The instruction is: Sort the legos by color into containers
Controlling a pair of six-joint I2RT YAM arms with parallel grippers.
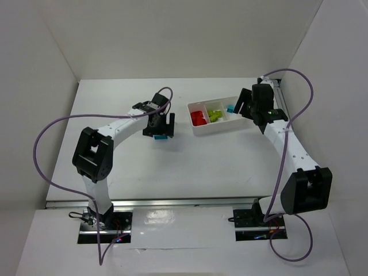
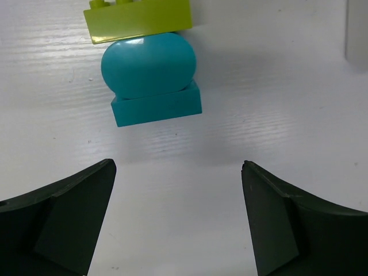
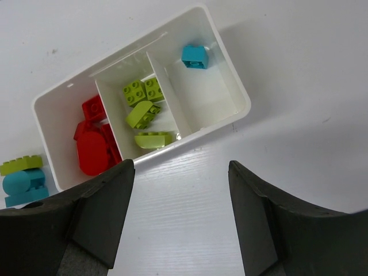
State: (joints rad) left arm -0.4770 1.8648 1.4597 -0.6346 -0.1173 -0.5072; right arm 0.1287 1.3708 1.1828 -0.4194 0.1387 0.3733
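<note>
The white three-compartment tray (image 1: 220, 127) lies at the back right. It holds red bricks (image 1: 199, 118), lime green bricks (image 1: 215, 115) and one cyan brick (image 1: 230, 108). The right wrist view shows the tray (image 3: 240, 95) with the red (image 3: 92, 146), lime (image 3: 144, 109) and cyan (image 3: 194, 56) bricks each in their own compartment. A loose cyan brick (image 2: 150, 75) with a rounded top lies on the table against a loose lime brick (image 2: 138, 20). My left gripper (image 2: 177, 168) is open and empty just short of them. My right gripper (image 3: 181, 167) is open and empty beside the tray's right end.
White walls enclose the table on the left, back and right. A corner of the tray (image 2: 357, 29) shows at the left wrist view's right edge. The loose pair also shows left of the tray in the right wrist view (image 3: 23, 184). A metal rail (image 1: 172, 202) runs along the near edge.
</note>
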